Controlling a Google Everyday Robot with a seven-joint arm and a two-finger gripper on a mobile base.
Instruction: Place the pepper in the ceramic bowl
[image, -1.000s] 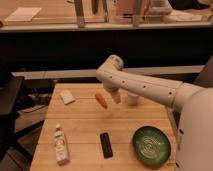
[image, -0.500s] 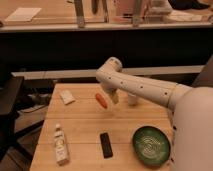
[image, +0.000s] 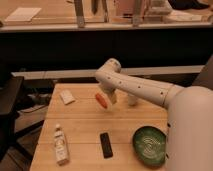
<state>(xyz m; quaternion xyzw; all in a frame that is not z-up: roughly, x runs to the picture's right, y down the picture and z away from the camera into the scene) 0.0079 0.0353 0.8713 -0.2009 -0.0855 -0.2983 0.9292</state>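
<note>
trouble could start on the table (image: 80, 125): the ceramic bowl (image: 149, 145) sits well apart at the near right corner, and the little pepper (image: 101, 100) at the far middle could roll away if the gripper (image: 109, 97) shuts off-centre on its taper. the arm (image: 145, 89) reaches in from the right, wrist bent down, with the gripper's jaws spread wide just beside the pepper, not pinching it.

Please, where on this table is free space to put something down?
Free: the wide middle of the table, bordered by the white packet behind, the bottle at left and the black remote in front. A narrower gap lies between remote and ceramic bowl. Crowded: the back, where the hand hangs by the pepper and the white cup.
</note>
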